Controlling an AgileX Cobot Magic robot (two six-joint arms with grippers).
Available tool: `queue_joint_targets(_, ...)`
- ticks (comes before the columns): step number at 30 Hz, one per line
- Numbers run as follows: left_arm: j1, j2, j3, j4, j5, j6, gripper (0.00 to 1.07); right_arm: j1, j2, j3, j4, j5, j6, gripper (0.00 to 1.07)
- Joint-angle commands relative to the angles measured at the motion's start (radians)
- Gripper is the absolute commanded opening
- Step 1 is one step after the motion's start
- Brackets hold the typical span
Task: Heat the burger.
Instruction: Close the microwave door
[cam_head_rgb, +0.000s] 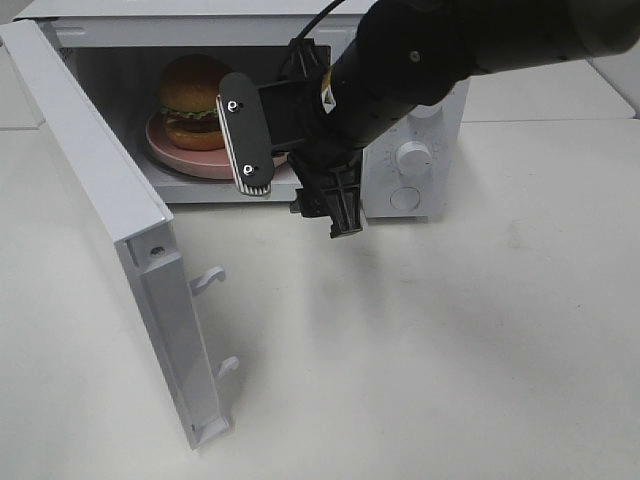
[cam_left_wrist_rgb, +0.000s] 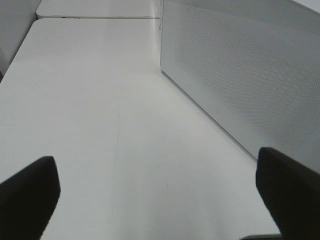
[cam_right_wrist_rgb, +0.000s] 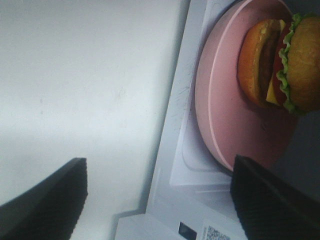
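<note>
The burger (cam_head_rgb: 192, 95) sits on a shallow pink plate (cam_head_rgb: 190, 162), and the plate lies on the floor inside the white microwave (cam_head_rgb: 200, 190), towards the left part of the cavity. The door (cam_head_rgb: 90, 170) is swung fully open to the left; two small white hooks (cam_head_rgb: 208, 278) stick out from its inner edge. In front of the opening hangs the black right arm, and it covers the right part of the cavity from the high camera. The right gripper (cam_head_rgb: 300, 200) has its jaws well apart with nothing between them; it is just outside the sill and touches neither the plate nor the burger. One finger (cam_head_rgb: 245, 135) is a flat dark bar with a pale ribbed edge and two small screws. To the right of the arm, the control panel shows a round white knob above a round button. The bun is glossy and domed, golden brown, with frilly green lettuce, a yellow cheese slice and a dark patty under it; the plate is smooth and matte. The table (cam_head_rgb: 450, 350) is plain white. The left gripper (cam_left_wrist_rgb: 160, 200) is spread wide over bare table, holding nothing, beside a white panel (cam_left_wrist_rgb: 250, 75) of fine perforated dots.
</note>
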Motion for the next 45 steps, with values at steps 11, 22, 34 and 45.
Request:
queue_joint_targets(11,-0.006,-0.017,0.003,-0.003,-0.014,-0.002,1.0,-0.001,-0.251,0.217,-0.005,0.031,0.211,0.76)
queue_joint_targets(22,-0.006,-0.017,0.003,-0.003,-0.014,-0.002,1.0,-0.001,-0.488,0.381,0.006,0.218,0.729,0.76)
queue_joint_targets(34,-0.006,-0.017,0.003,-0.003,-0.014,-0.002,1.0,0.003,-0.676,0.409,0.015,0.572,1.062,0.76)
queue_joint_targets(45,-0.006,-0.017,0.003,-0.003,-0.014,-0.002,1.0,0.003,-0.909,0.409,0.031,0.808,1.064,0.76)
